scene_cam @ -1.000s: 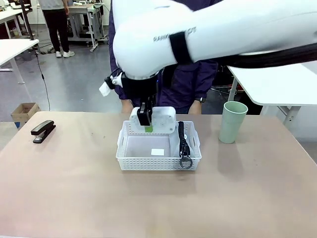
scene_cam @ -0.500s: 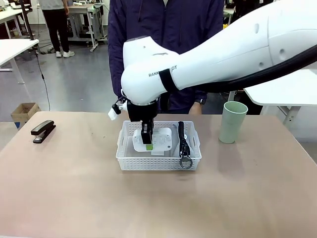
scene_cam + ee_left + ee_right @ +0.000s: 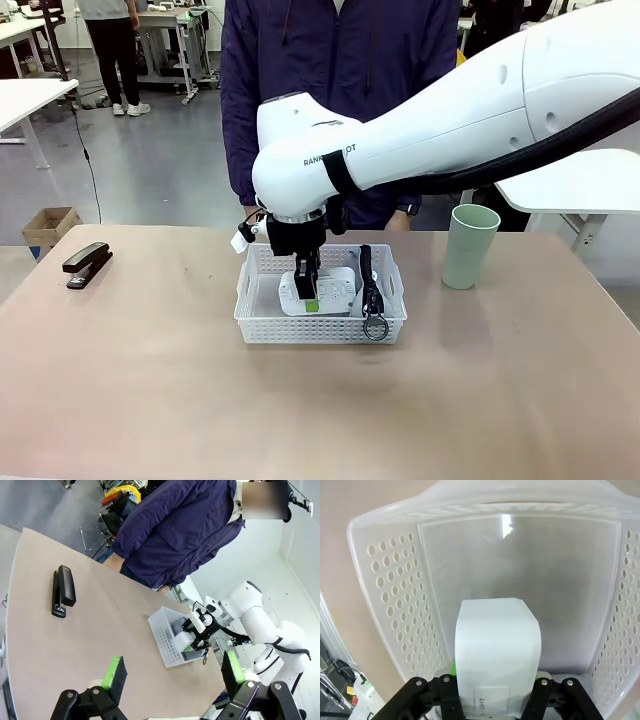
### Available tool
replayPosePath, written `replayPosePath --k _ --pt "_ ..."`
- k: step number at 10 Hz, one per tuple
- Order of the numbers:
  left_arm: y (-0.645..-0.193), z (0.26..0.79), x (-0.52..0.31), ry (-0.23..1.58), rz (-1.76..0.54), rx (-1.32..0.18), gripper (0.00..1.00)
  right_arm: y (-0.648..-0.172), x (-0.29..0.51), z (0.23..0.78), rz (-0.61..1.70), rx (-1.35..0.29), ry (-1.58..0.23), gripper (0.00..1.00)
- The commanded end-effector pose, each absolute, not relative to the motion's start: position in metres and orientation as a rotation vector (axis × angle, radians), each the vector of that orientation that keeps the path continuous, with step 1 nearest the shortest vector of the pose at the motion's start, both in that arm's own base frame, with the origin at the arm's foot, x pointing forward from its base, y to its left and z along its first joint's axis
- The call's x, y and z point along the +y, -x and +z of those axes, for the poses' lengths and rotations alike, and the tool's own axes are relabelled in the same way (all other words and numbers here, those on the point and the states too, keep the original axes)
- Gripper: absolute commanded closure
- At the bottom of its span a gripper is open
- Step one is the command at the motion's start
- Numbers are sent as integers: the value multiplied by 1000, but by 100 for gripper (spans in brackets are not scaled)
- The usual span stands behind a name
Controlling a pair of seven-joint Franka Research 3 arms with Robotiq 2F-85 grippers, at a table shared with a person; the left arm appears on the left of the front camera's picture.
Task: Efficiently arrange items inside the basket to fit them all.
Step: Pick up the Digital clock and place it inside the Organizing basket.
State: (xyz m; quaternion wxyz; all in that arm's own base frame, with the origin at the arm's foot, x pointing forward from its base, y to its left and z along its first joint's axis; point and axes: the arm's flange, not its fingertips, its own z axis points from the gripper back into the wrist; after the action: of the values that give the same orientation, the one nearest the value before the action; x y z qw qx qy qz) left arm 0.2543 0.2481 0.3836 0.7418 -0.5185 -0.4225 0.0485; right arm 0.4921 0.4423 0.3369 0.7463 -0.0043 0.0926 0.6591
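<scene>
The right claw [image 3: 310, 300] is down inside the basket [image 3: 300, 328], clamped on the white box [image 3: 338, 288]. The box is just beside a black strap [image 3: 367, 272], whose metal ring hangs over the front rim. A label [image 3: 483, 705] on the box reads "LIGHT", and the arm shows "RANK" and "OT" either side of a black band. The left claw [image 3: 173, 671] hangs with its fingers apart above the tabletop [image 3: 150, 400]. The stapler [image 3: 86, 264] lies well to the left and the cup [image 3: 470, 245] stands to the right, both outside the basket.

Right end effector [image 3: 311, 298] pointing down, gripping white box [image 3: 339, 287], left end effector [image 3: 173, 670] aloft, open
</scene>
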Motion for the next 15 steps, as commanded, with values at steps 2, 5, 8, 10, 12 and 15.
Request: replayPosePath --k 2,5,8,10,12,15 --pt "-253 385 245 1143 91 -960 0 -500 441 339 1460 220 -51 49" --pt "-253 385 245 1143 91 -960 0 -500 443 339 1492 238 -43 0" --pt "-253 385 245 1143 91 -960 0 -500 444 339 1504 244 -39 0" --pt "-253 385 245 1143 91 -960 0 -501 439 344 1495 221 -50 0" --pt "-253 385 245 1143 91 -960 0 -500 415 378 1419 138 -32 0" --pt "-253 385 245 1143 91 -960 0 -469 344 457 1227 128 -81 0"
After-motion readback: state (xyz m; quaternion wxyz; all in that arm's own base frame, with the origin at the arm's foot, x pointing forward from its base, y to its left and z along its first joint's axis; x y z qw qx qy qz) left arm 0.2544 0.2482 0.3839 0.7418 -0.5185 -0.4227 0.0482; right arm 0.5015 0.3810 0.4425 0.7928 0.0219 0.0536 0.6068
